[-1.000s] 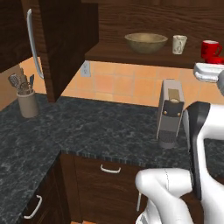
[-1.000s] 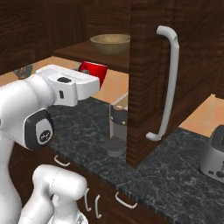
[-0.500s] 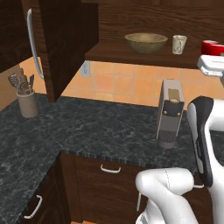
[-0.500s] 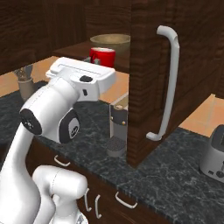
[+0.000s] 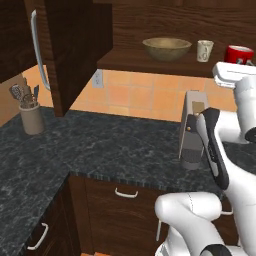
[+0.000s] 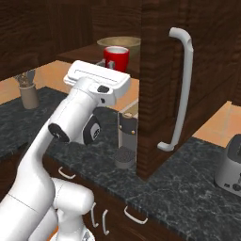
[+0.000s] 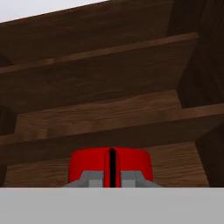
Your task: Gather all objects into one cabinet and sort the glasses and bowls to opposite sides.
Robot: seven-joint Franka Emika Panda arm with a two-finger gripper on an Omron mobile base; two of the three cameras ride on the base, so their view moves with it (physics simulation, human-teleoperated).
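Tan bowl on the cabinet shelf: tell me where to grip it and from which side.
Pinch the near rim of the bowl, one finger inside, one outside, from the cabinet's open front. It stands upright, wide and shallow, probably too broad to span. A white mug stands close on its right, so favour the left. The gripper holds the red mug now.

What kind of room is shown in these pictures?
Most likely a home kitchen, rendered in simulation. A dark stone-look counter runs under a wood-grain wall cabinet holding a tan bowl and mugs, and a toaster stands on the counter.
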